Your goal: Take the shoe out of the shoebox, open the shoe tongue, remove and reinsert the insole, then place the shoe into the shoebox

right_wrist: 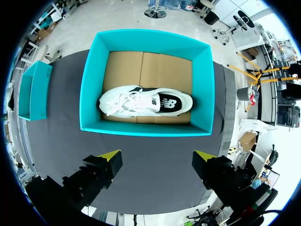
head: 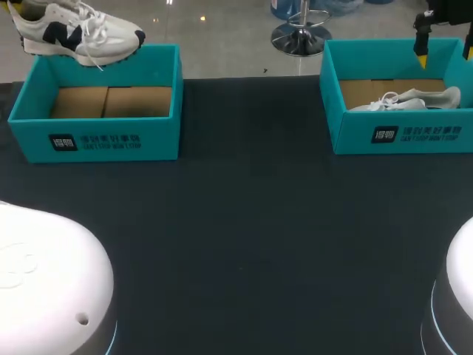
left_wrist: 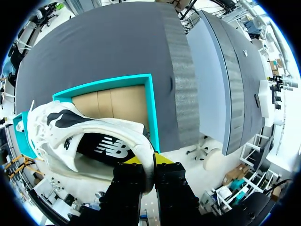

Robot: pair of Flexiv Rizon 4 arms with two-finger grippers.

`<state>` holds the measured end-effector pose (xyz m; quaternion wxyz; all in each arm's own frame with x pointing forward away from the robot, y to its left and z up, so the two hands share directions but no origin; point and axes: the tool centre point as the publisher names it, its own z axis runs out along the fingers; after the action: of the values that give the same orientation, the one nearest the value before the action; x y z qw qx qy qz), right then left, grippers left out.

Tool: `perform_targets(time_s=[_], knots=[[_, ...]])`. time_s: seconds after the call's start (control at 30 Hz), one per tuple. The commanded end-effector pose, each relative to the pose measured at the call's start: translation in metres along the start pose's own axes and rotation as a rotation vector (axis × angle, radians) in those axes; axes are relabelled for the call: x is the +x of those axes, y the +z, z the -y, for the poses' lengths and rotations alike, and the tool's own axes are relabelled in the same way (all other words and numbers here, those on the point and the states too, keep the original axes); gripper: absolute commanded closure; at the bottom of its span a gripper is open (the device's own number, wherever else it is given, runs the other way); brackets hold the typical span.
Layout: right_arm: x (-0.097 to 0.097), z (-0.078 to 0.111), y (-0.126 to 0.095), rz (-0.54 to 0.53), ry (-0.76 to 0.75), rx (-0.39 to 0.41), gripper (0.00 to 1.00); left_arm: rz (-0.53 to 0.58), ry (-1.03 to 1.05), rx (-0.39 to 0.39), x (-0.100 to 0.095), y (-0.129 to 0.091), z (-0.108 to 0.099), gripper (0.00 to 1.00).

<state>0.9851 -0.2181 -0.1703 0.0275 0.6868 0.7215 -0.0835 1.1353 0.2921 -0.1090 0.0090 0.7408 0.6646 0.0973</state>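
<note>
Two boxes: blue-green, open on top, brown card floor. L box (head: pixel 29 118) and R box (head: pixel 355 137) sit at the far side of the dark surface (head: pixel 244 222), well apart.
L shoe: white w/ dark patches (head: pixel 74 29). Up in the air over the back left corner of L box, not touching it. Toe points toward R box. Laces hang down near the box's back wall.
L pincer: (left_wrist: pixel 148 162) clenched on L shoe at the rim of the shoe's opening, one yellow tip on each side of the rim. In the L wrist view the dark inside of the shoe shows, and L box lies ahead of the pincer, past the shoe.
R shoe: white (right_wrist: pixel 146 102). Sits upright inside R box, near the front wall, toe toward L box.
R pincer: (right_wrist: pixel 156 157) released, fingers wide apart, nothing btwn them. Up in the air by R box, touching nothing. Box & R shoe lie ahead of it.
</note>
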Motion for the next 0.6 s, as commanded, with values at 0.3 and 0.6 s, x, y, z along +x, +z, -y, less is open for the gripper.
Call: perform_targets(time_s=[0.3, 0.6], knots=[[0.0, 0.0, 0.0, 0.0, 0.0, -0.001, 0.0, -0.006, -0.001, -0.06, -0.002, -0.011, 0.016, 1.0], [0.0, 0.0, 0.0, 0.0, 0.0, -0.001, 0.0, 0.04, -0.064, -0.016, -0.029, -0.03, 0.042, 1.0]])
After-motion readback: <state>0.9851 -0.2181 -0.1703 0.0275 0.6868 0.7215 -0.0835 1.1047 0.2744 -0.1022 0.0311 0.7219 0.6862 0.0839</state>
